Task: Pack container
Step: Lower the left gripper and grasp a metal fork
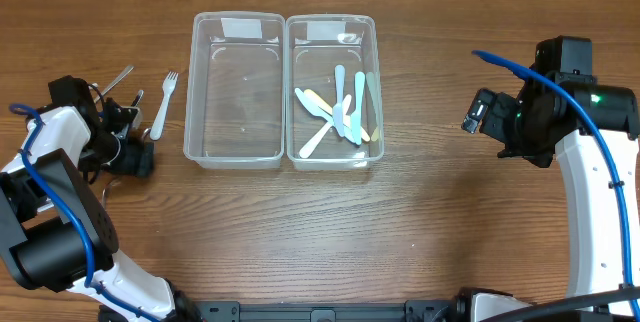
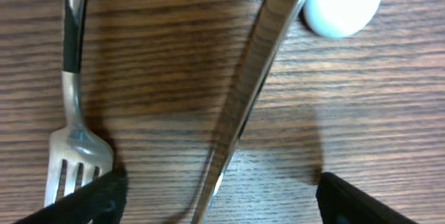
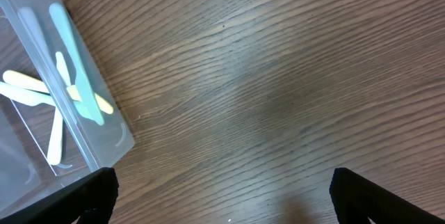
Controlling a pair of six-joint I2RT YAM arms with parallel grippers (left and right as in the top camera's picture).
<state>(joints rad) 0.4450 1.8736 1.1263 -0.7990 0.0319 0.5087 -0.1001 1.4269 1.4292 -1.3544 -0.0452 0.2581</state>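
Steel cutlery is what the left pincer [image 2: 219,203] hangs over: its jaws stand wide apart with nothing between them, and a slim steel handle [image 2: 254,92] runs forward from between the fingertips [image 2: 90,200], flat on the table [image 2: 160,64]. Which utensil the handle belongs to cannot be told, as its head is out of view. Just beside one fingertip lie the tines of a steel fork [image 2: 69,113], its handle also reaching forward. Farther ahead, on the other side, shows the rounded end of a white plastic fork [image 2: 344,1]. Beyond these pieces, well apart from this pincer, sits an empty container [image 1: 236,90]. Touching its far wall is a second container [image 1: 320,62] that holds pastel plastic pieces [image 1: 340,112]. The right pincer [image 3: 229,203] is likewise spread and holds nothing; it is above bare wood, with a corner of the filled container ahead and off to one side. The steel pieces are probably stiff and heavier than the plastic. They look thin and slick and lie low on the wood, so the fingertips likely have to reach the table on both sides of a handle. The best hold seems to be across the narrow handle near its balance point, with the neighbouring fork kept out of the bite. The white fork is likely light and somewhat springy, and a gentle pinch on its flat handle should do.
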